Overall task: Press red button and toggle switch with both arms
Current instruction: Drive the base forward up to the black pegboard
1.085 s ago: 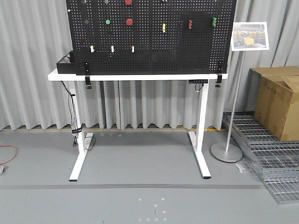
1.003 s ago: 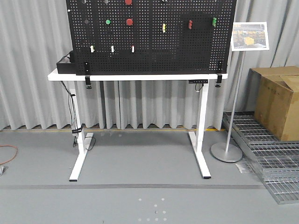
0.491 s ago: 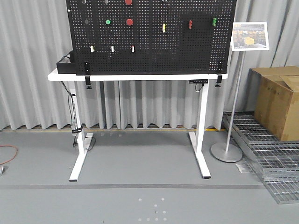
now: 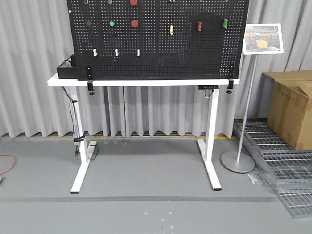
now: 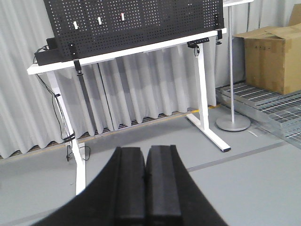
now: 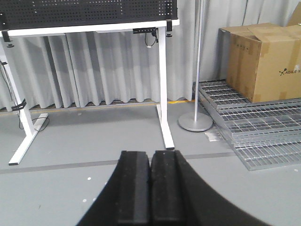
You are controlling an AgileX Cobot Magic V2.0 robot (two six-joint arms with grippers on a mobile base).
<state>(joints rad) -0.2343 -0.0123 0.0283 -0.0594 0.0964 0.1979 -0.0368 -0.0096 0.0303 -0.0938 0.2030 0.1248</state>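
Grey takes up most of my screens: a grey floor [image 4: 146,170] and pleated grey curtains [image 4: 29,73] behind the workstation. At twelve o'clock in the front view a white tabletop [image 4: 146,83] on two white legs carries an upright black pegboard [image 4: 161,53].

The red button [image 4: 134,23] sits on the upper part of the board, toward eleven o'clock, with a green button [image 4: 111,23] just beside it at its nine o'clock. Further toward nine o'clock is a small pale round fitting that may be the toggle switch [image 4: 89,22], though it is too small for me to be sure. Below them is a row of small white switches [image 4: 116,51].

A black box [image 4: 65,70] rests on the tabletop's nine o'clock end. At three o'clock a cardboard box [image 4: 290,107] stands on metal grates [image 4: 278,165], with a sign stand [image 4: 239,161] between it and the tabletop. An orange cable [image 4: 6,163] lies at eight o'clock.

In the wrist views, the left gripper [image 5: 146,155] and the right gripper [image 6: 150,157] both have their fingers pressed together on nothing. Both hang above the floor, well apart from the board.
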